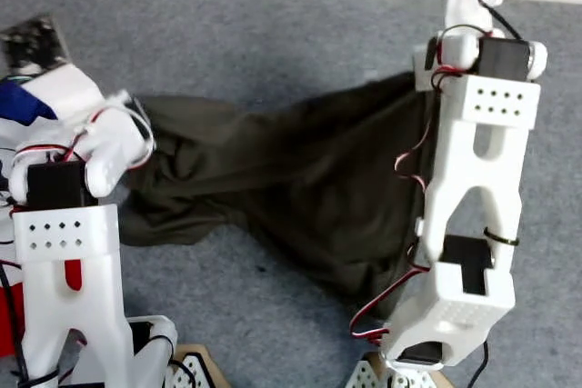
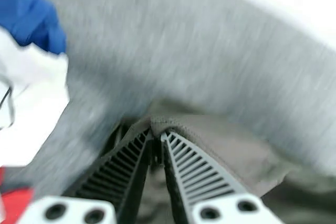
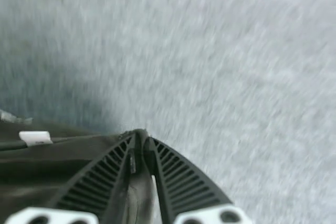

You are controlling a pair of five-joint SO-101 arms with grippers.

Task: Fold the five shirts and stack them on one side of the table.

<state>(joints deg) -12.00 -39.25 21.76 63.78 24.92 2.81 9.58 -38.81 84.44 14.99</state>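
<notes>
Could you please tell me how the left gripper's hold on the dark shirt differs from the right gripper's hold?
The left gripper pinches a plain edge of the dark shirt, while the right gripper pinches an edge near a white label. Blue cloth lies beside the left gripper; bare grey table lies beyond the right gripper. Both are shut on the same shirt.

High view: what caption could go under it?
Left gripper and right gripper pinch a dark olive shirt over the grey table.
</notes>
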